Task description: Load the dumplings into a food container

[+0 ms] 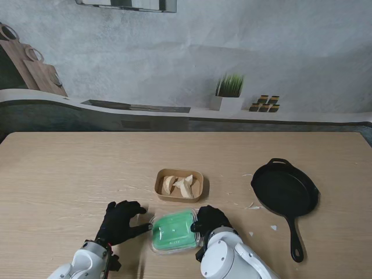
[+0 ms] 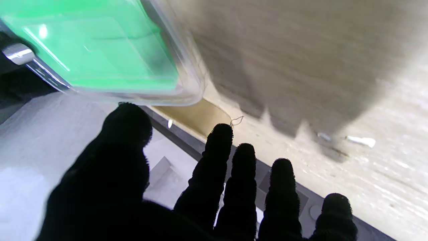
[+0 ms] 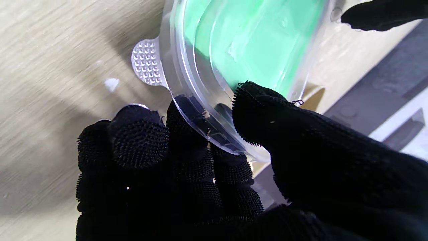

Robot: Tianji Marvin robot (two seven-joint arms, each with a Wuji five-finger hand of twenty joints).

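loose clear lid, green in the middle, pinched at one rim by the right hand (image 1: 210,220); thumb (image 3: 257,117) pressed on top of the lid edge, fingertips (image 3: 187,117) curled beneath the rim, likely so as to carry the lid to the brown tray and close it; ribbed pull tab (image 3: 146,62) free just beyond the fingertips, not yet gripped. left hand (image 1: 120,221) spread and holding nothing, thumb tip just beside the opposite rim, other fingers (image 2: 219,147) fanned apart over bare table (image 1: 70,174), probably placed as a brace against sliding; contact with the rim impossible to tell. dumplings (image 1: 181,185) heaped in a brown tray (image 1: 161,195) just beyond both sets of fingertips, untouched; already in their container, presumably waiting for the lid to be put on. black skillet (image 1: 285,189) well apart on the right hand's outer side, idle.
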